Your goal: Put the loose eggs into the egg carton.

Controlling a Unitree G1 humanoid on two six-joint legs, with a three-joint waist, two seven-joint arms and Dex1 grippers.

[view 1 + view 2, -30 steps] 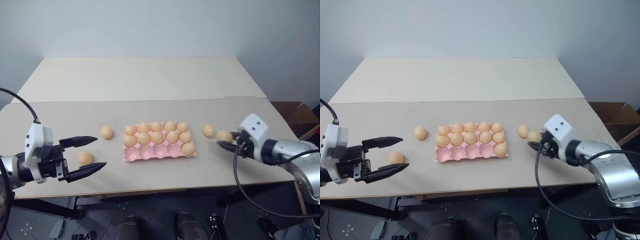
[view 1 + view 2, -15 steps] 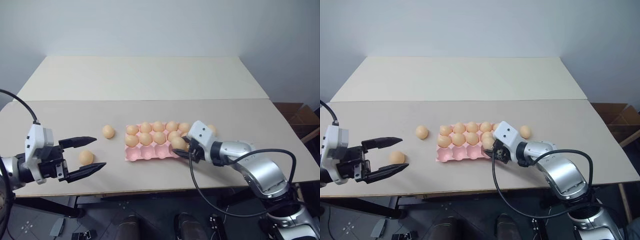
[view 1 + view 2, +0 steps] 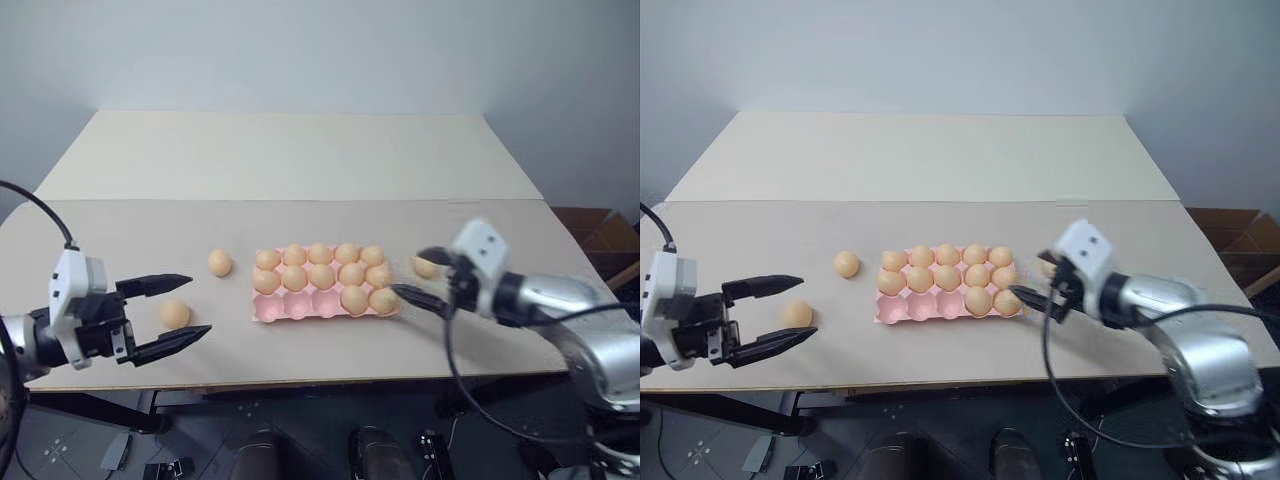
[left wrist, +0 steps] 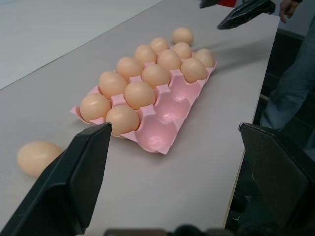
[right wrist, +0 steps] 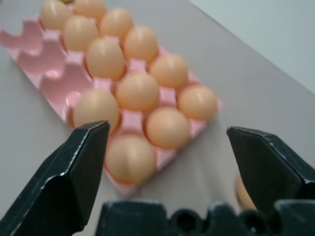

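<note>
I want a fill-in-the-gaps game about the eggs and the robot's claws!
1. The flat pink moulded egg carton has ___ empty cups.
2. ___ pale orange loose eggs lie on the beige table outside the carton.
3. The left claw and the right claw are both ___.
Missing words: three; three; open.

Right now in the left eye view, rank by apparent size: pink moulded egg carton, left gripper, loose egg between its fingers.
1. Pink moulded egg carton
2. Left gripper, open; it is nearer the camera, so this ranking is unsure
3. Pale orange loose egg, clearly smallest
</note>
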